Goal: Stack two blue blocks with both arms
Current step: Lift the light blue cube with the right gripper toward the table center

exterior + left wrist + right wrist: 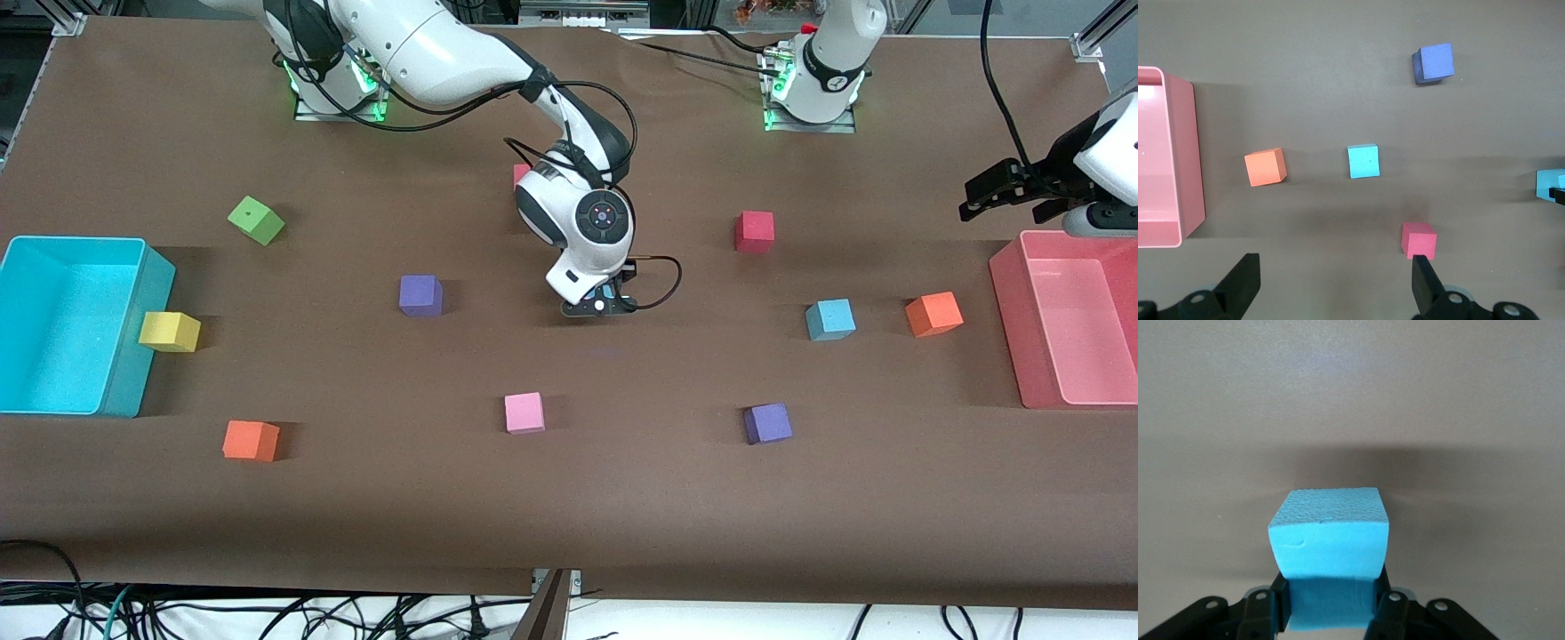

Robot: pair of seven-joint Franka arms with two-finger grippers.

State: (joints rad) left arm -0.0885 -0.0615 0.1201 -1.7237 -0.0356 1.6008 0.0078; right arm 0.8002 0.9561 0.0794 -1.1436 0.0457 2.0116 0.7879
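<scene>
A brown table is seen from above, scattered with small foam cubes in several colours. The right gripper (601, 307) is placed low over the middle of the table, and its jaws are closed on one blue block (1329, 543), which is pinched at its lower half between the two fingers. In the front view this held block is hidden under the wrist.

The second blue block (830, 319) rests on the table toward the left arm's end, between a red cube (754, 231) and a purple cube (767, 423), with an orange cube (933, 314) just beside it. The pink bin (1040, 356) stands at that end of the table.

The left gripper (1000, 188) is held in the air over the table beside the pink bin, with its jaws spread wide and nothing between them; this arm waits.

Several risks can be judged from here. The soft foam may be squeezed out of shape, so the held block could be released crooked. If it is set down off-centre on the second block, it may topple. The resting block could also be nudged aside on approach.
</scene>
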